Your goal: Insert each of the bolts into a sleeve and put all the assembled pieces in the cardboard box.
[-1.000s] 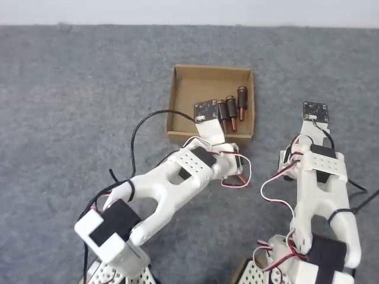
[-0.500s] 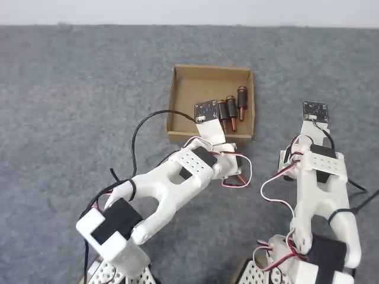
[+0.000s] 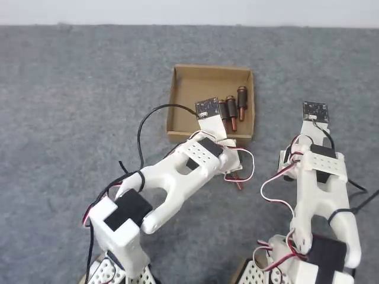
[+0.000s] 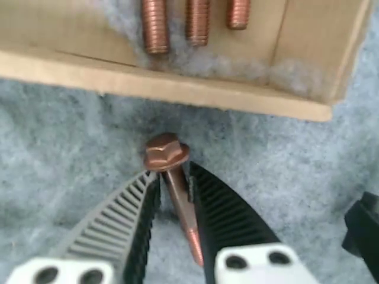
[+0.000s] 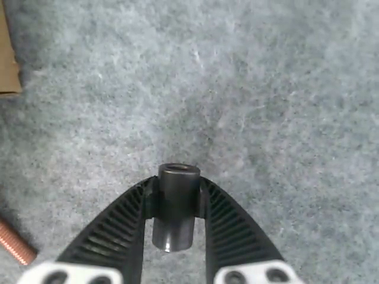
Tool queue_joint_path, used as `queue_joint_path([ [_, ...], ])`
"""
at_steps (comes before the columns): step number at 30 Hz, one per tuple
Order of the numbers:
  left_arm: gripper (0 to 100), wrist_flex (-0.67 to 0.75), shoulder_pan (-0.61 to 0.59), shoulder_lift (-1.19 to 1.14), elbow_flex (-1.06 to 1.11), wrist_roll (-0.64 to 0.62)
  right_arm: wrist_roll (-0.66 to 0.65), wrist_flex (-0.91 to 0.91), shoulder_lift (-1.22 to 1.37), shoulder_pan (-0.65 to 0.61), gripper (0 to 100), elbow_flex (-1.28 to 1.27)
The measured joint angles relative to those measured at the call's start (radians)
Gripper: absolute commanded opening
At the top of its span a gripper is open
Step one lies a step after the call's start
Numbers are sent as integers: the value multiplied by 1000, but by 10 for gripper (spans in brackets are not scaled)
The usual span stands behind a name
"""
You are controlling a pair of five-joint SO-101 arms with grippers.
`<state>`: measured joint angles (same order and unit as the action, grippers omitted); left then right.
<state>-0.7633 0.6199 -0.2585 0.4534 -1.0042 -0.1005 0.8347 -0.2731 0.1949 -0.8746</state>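
1. Here, the left gripper [image 4: 173, 180] has its fingers pinching a copper bolt [image 4: 167, 154] by the shank, just below the hexagonal head. The head juts out past the fingertips and the threaded end runs back between them.
2. The bolt is over the grey surface [image 3: 71, 118], just outside the near wall of the cardboard box [image 4: 177, 89]. Whether it touches the surface cannot be told.
3. Inside the box, three assembled pieces [image 3: 231, 112] lie side by side toward its right wall. Each is a dark sleeve on a copper bolt, with the threaded ends pointing at the near wall.
4. The right gripper [image 5: 176, 184] has its fingers pressed against a dark sleeve [image 5: 177, 222], one on each side. The sleeve's open bore shows at the end that sticks out past the fingertips.
5. From the high view, the left arm [image 3: 195, 168] stretches to the box's near wall. The right arm [image 3: 317, 177] stands to the right of the box, apart from it.
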Motion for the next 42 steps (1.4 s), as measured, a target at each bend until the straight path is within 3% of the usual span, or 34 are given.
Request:
queue_joint_path([
  [20,65,-153,-5,-89,-140,-32,0,0,0,0,6,0],
  [25,10,-189,-5,-89,-140,-31,0,0,0,0,6,0],
  [36,12,-376,0,-91,-184,442,0,0,0,0,6,0],
  [42,17,-428,-74,-91,-193,509,0,0,0,0,6,0],
])
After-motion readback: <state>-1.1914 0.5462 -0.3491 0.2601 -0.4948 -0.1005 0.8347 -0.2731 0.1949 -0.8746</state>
